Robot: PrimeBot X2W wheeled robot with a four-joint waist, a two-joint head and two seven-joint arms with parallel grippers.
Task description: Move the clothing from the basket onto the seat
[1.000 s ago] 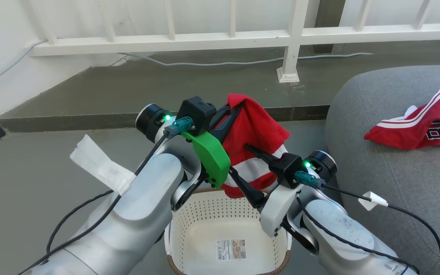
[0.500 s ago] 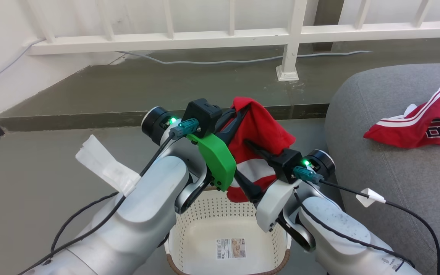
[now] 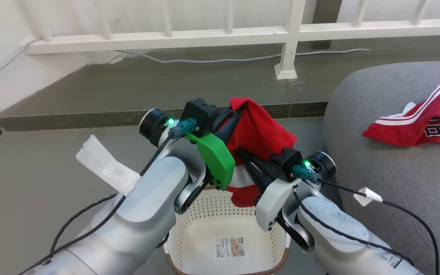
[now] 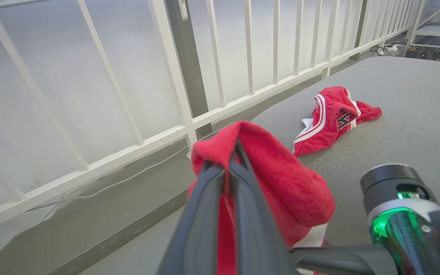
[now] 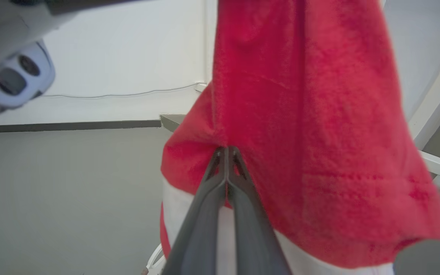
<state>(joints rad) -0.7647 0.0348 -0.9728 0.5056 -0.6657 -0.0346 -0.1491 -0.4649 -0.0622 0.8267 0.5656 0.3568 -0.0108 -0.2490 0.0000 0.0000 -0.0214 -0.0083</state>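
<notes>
A red garment with a white stripe [image 3: 260,133] hangs above the basket [image 3: 199,215]. My left gripper [image 3: 240,108] is shut on its top fold, seen close up in the left wrist view as dark fingers [image 4: 208,214] pinching red cloth [image 4: 281,179]. My right gripper [image 3: 241,153] is shut on the same garment lower down; in the right wrist view the closed tips [image 5: 227,151] bite into the fabric [image 5: 304,126]. A second red garment with lettering [image 3: 422,122] [image 4: 330,118] lies on the grey seat [image 3: 380,168] [image 4: 414,95]. The cream basket holds just a label on its floor.
A white railing [image 3: 220,36] runs along the back on a raised concrete step, with a post base [image 3: 285,71] near the seat. A grey cable lies under the railing. Bare concrete floor [image 3: 33,183] stretches to the left of the basket.
My right gripper, open a second ago beside the hanging garment, has shut on it. The left gripper keeps its hold. The garment's lower edge is drawn in slightly.
</notes>
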